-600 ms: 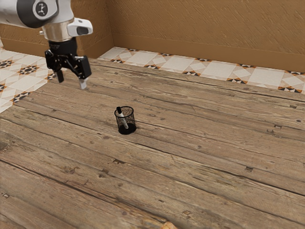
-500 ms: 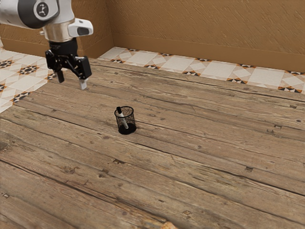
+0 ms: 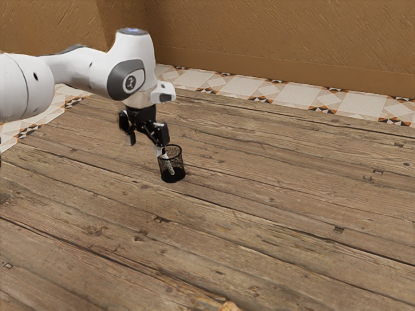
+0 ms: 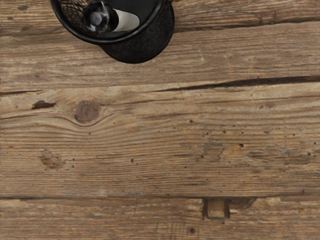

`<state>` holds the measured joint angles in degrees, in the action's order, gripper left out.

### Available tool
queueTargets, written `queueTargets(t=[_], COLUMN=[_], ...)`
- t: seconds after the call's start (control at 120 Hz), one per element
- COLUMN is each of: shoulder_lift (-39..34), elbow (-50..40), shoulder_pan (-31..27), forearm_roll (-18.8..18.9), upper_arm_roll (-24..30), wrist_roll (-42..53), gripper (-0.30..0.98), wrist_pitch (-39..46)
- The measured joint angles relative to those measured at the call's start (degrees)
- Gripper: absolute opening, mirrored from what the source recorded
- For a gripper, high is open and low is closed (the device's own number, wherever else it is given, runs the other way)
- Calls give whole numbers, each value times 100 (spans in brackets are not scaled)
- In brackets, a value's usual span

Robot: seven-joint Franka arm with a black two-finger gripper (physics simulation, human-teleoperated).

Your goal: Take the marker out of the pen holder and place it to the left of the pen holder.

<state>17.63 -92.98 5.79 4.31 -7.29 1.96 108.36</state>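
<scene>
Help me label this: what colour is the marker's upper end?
The marker's upper end is black, clearest in the wrist view.

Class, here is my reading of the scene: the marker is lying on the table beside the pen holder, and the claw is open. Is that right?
Not quite. The marker is not on the table beside the pen holder; it leans inside it, as the wrist view shows. The claw is open, as you say.

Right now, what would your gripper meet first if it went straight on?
Downward, my gripper would probably meet the marker or the pen holder first; depth is unclear.
</scene>
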Motion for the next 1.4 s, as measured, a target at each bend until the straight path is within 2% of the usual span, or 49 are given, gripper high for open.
queueTargets(t=[0.125, 0.408, 1.125, 1.4], shoulder_lift=[281, 1238, 1742, 1708], elbow=[18, 919, 1028, 1015], shoulder_pan=[-29, -237, -395, -397], forearm_roll=[70, 69, -81, -314], upper_arm_roll=[-18, -18, -1, -8], wrist_roll=[80, 210, 355, 475], gripper=[69, 69, 68, 18], wrist_pitch=[530, 1210, 1876, 1960])
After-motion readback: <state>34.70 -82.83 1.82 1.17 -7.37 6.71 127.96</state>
